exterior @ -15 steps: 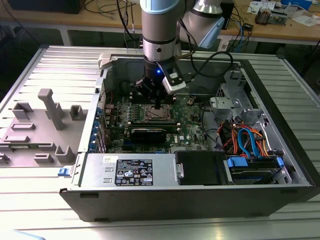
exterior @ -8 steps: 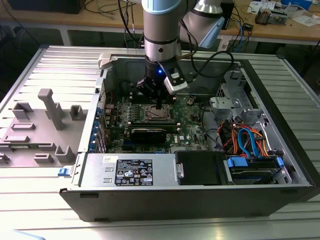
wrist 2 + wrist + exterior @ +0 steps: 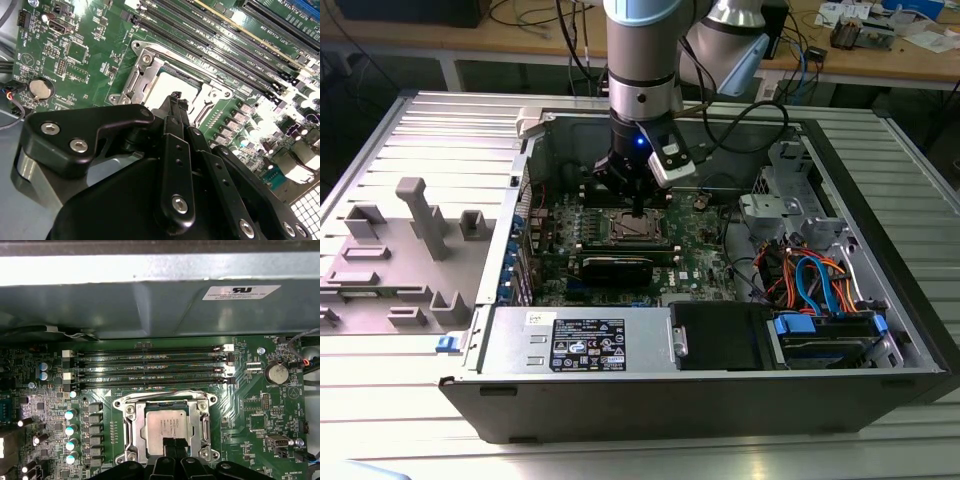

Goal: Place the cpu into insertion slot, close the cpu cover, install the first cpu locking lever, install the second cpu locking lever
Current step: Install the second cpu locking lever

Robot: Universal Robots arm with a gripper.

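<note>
My gripper has its jaws pressed together into one narrow black tip, and that tip sits right at the near edge of the cpu, either touching its silver top or just above it (I cannot tell which). Nothing is pinched between the jaws. The cpu lies flat in the insertion slot, directly under the tip, and the cpu cover frames it, lying down flat around the chip.

Outward from the tip, the memory slots run in parallel rows just beyond the socket, with the grey case wall past them. A coin battery sits off to one side on the green motherboard.

In the second wrist view I see the gripper from behind its linkages, tip over the pale chip.

From the exterior view the arm stands nearly vertical, wrist pointing straight down into the open computer case, the gripper low over the socket.
</note>
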